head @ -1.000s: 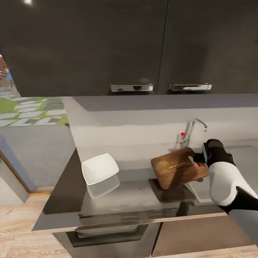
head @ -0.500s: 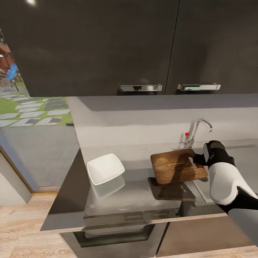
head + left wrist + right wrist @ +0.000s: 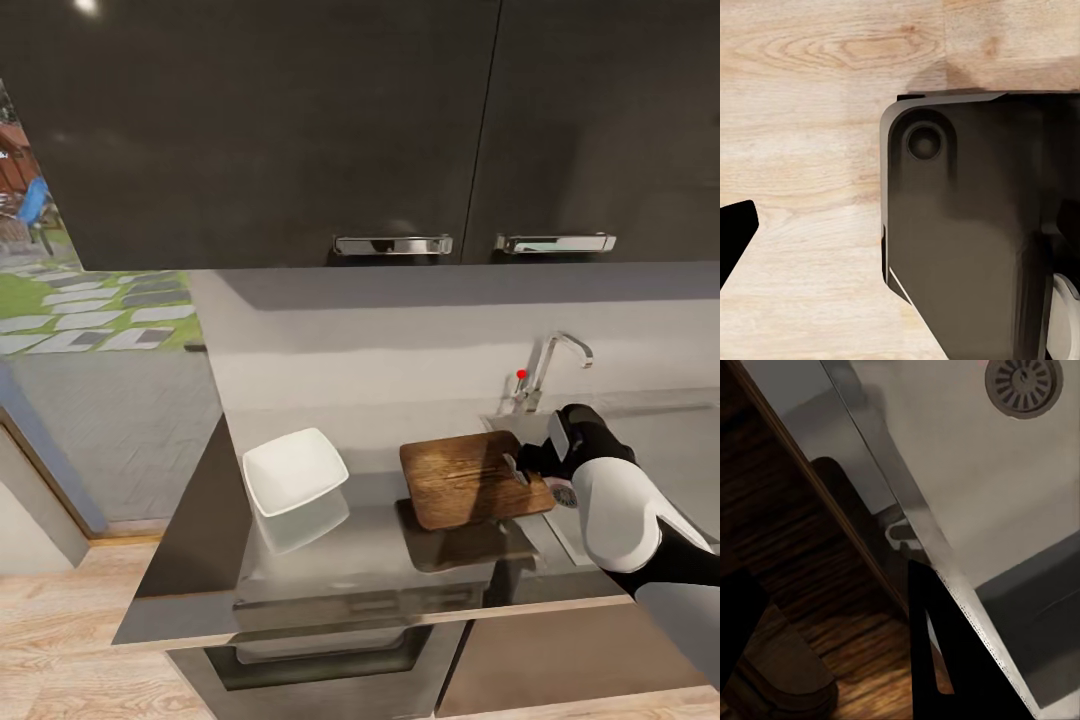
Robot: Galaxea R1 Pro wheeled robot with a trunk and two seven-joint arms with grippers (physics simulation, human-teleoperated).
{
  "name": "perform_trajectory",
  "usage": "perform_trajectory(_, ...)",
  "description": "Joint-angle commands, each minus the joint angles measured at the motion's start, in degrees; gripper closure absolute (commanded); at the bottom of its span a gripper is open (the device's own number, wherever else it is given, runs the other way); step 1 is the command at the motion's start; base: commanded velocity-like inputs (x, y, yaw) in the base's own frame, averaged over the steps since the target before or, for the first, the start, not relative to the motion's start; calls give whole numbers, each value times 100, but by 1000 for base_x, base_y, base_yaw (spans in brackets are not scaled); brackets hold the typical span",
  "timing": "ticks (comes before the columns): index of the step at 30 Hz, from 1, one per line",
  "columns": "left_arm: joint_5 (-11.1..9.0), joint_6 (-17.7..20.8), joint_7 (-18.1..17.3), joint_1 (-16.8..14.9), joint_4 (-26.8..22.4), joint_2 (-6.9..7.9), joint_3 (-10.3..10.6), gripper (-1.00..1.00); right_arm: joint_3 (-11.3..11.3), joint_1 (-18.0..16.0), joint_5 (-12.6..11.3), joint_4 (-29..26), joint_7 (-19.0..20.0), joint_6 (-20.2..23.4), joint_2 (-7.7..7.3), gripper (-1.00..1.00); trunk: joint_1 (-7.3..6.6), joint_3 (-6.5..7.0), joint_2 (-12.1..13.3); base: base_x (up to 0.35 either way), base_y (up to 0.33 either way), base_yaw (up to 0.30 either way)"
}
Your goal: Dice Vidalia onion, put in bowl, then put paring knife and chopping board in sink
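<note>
The dark brown chopping board hangs level just above the countertop, to the left of the sink. My right gripper is shut on the board's right end. In the right wrist view the board's wood grain lies beside the grey sink basin and its round drain. The white bowl stands on the countertop left of the board. My left gripper hangs open over the wooden floor. The onion and the paring knife are out of view.
A chrome tap with a red knob rises behind the sink. Dark wall cabinets hang above the counter. My dark base sits on the pale plank floor. A doorway opens at the left.
The head view shifted between the first two frames. Since then my right gripper has carried the chopping board leftward, away from the sink and further over the countertop.
</note>
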State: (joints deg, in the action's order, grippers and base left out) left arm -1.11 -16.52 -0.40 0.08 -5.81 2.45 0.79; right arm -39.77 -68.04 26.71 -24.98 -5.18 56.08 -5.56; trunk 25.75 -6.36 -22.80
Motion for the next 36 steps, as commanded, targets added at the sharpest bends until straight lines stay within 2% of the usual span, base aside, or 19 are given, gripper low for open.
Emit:
perform_trajectory(1, -12, -9, -4, 1, -7, 1, 9, -100, -24, -8, -43, 6, -55, 8, 6, 100, 4, -11, -12, 0, 0, 0)
perform_trajectory(18, -12, -9, -4, 1, -7, 1, 9, -100, -47, -8, -40, 11, 100, 8, 3, 100, 4, -15, -12, 1, 1, 0)
perform_trajectory(36, -12, -9, -4, 1, -7, 1, 9, -100, -64, -8, -38, 10, 131, 8, -13, 100, 4, -166, -12, 30, 36, 0)
